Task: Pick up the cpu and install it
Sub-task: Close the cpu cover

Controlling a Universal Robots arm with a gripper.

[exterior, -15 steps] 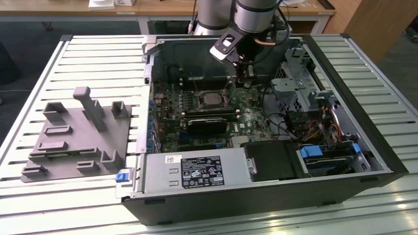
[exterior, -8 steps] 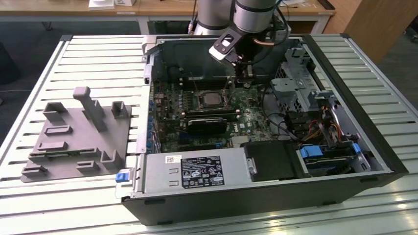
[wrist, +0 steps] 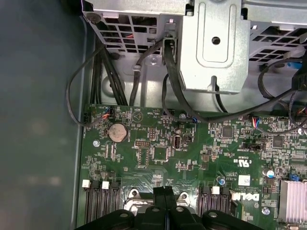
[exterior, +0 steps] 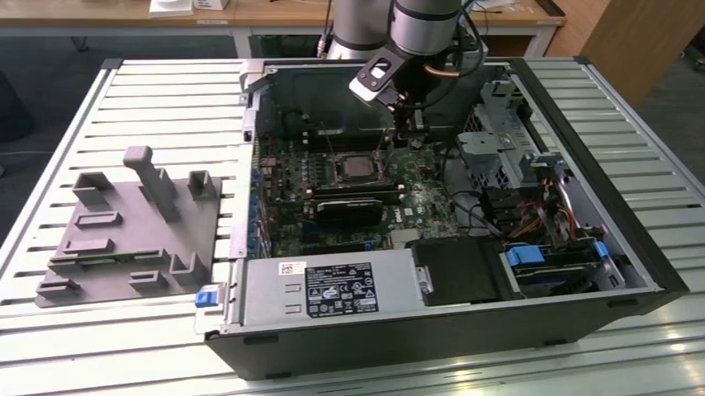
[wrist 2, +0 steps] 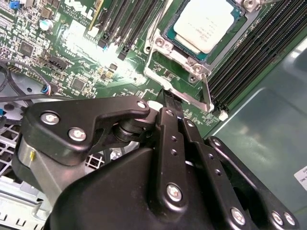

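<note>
Pincer (wrist 2: 170,99) closed and empty near the socketed cpu (wrist 2: 207,25), one edge cut off.

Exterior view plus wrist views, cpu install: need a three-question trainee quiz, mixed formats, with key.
1. True or false: the cpu lies in the motherboard socket.
2. Pick one. The gripper, fingers shut, holds: A) the cpu, B) a cable, C) nothing.
3. Fill in: the grey tray lies on the exterior view's ____ of the computer case.

Key: 1 true; 2 C; 3 left.
</note>
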